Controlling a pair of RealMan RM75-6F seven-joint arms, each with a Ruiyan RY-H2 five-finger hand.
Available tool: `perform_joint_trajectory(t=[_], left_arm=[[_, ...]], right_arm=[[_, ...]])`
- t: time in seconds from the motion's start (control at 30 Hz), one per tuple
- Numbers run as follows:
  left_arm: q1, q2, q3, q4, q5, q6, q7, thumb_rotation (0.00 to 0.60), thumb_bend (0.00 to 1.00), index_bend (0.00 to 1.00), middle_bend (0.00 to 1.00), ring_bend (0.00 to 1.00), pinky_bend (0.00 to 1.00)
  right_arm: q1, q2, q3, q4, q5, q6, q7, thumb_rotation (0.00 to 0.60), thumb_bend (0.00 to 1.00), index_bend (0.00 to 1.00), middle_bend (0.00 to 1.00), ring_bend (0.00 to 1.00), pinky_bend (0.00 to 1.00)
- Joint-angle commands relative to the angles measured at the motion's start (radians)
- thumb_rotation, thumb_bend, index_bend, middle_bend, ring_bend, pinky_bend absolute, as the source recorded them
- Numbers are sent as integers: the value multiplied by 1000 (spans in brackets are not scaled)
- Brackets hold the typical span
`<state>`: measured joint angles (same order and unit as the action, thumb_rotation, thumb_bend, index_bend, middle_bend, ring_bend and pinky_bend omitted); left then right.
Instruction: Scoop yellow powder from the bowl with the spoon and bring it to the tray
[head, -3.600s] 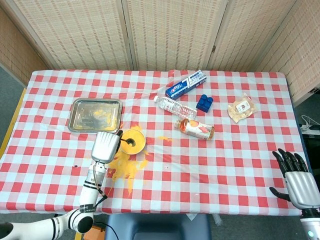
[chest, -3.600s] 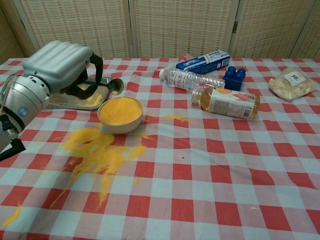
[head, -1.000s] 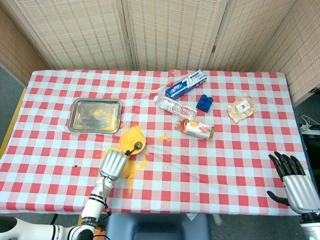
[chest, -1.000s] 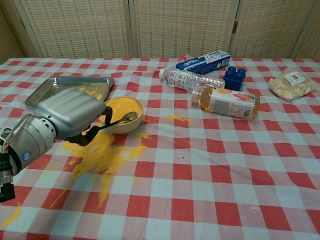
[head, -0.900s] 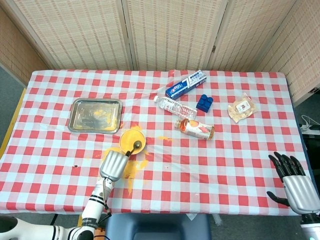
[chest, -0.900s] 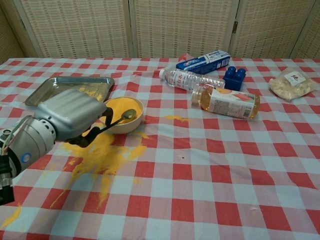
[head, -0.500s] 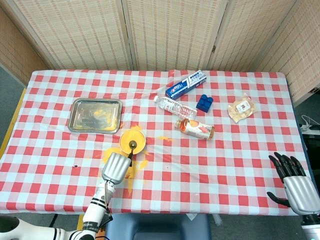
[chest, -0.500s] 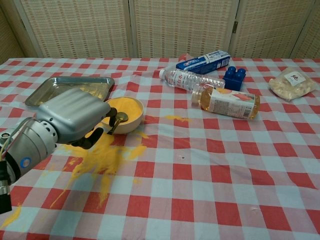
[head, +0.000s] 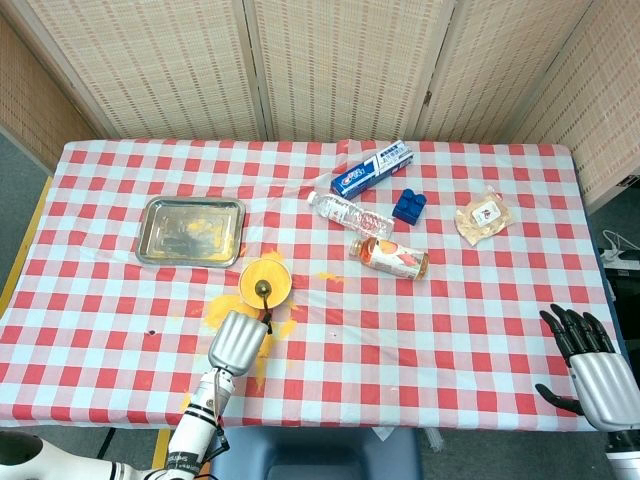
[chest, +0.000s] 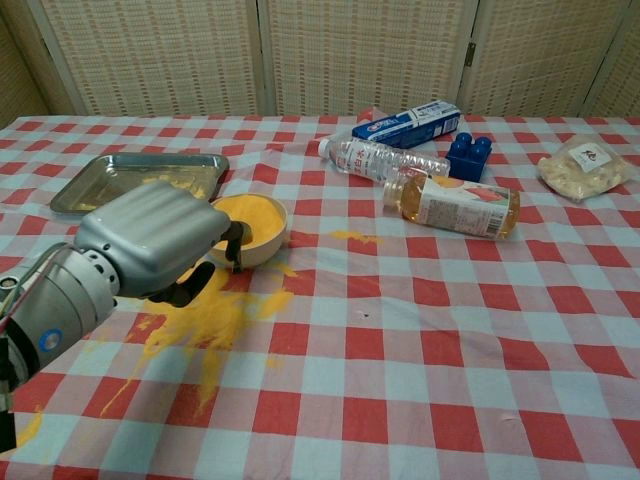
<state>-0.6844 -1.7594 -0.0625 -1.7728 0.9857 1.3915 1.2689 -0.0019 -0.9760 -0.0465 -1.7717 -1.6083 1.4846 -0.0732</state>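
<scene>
Tabletop (head: 330, 340), checked red and white, carrying all items and lying under a wide spill of yellow powder (chest: 205, 310) just in front of the bowl. Tray (head: 190, 230), metal, sitting behind and to the left of the bowl, near it but apart, already showing streaks of powder. Left robot hand (chest: 150, 240), grey, hovering low at the bowl's near edge and pinching the spoon with fingers curled around its handle. Right robot hand (head: 592, 368), hovering above the tabletop's near right corner with fingers spread, holding nothing. Juice bottle (chest: 450, 205), water bottle (chest: 385, 158) and toothpaste box (chest: 408, 123), lying well to the right, with a blue block (chest: 468, 155) and a snack packet (chest: 582, 163) beyond. Bowl (chest: 250, 228), cream, standing upright and holding the yellow powder nearly to its rim. Spoon (head: 263, 295), dipping its tip into the bowl from the near side. Risk, as a judgement: the bowl being so full and the handle being held steeply, a quick lift or a tilt on the way to the tray is likely adding to the spill; the hand pressing the rim could also be tipping the bowl.
</scene>
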Motion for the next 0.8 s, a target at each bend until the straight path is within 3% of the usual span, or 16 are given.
perform_joint_trajectory(t=[0.03,0.13,0.23,0.37,0.5,0.7,0.8], left_arm=[[0,1,1,-12,13,7,-2,600,627,353,1000,1000,1000],[4,3,3,-14,59,20,-35,600,618,320,1000,1000,1000],[20,4,26,8,160,52,-99,600,527,322,1000,1000,1000],[62,-12,114,132,385,125,-247,600,439,391,1000,1000,1000],[105,-70,173,299,501,152,-394,600,404,409,1000,1000,1000],[140,-145,157,491,560,154,-671,600,394,431,1000,1000,1000],[147,-172,138,563,577,152,-749,600,387,418,1000,1000,1000]], right_arm=[[-1,1,0,-1,0,0,2,600,65,0,0,0,0],[1,1,-1,-1,0,-4,1,600,66,0,0,0,0],[1,1,-2,0,-1,-6,0,600,65,0,0,0,0],[2,-2,-1,0,-1,-8,-5,600,65,0,0,0,0],[3,-6,-3,-2,-7,-9,-9,600,65,0,0,0,0],[-2,3,-8,-5,-14,-2,6,600,65,0,0,0,0],[-5,5,-7,-5,-13,3,11,600,65,0,0,0,0]])
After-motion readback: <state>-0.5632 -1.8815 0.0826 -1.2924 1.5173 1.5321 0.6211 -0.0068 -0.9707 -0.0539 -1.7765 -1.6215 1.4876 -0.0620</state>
